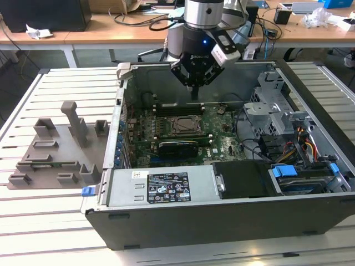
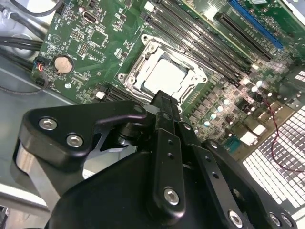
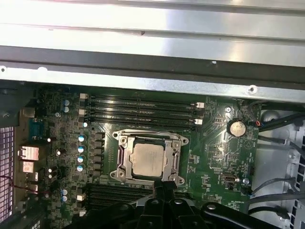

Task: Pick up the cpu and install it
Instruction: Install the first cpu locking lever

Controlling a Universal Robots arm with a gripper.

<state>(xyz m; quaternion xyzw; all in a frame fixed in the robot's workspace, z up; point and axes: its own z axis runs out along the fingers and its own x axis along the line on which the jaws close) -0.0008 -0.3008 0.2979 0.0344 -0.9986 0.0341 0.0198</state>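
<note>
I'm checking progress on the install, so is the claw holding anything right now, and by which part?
Nothing is held. The claw hangs above the motherboard with its fingers together, and the cpu already lies in its socket.

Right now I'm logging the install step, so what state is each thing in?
cpu: seated flat in the socket, not held.
socket frame: around the cpu, top uncovered.
gripper: above the motherboard, holding nothing.
case: side open, lying on the table.
fixture tray: on the table at the exterior view's left, no chip seen on it.
</note>
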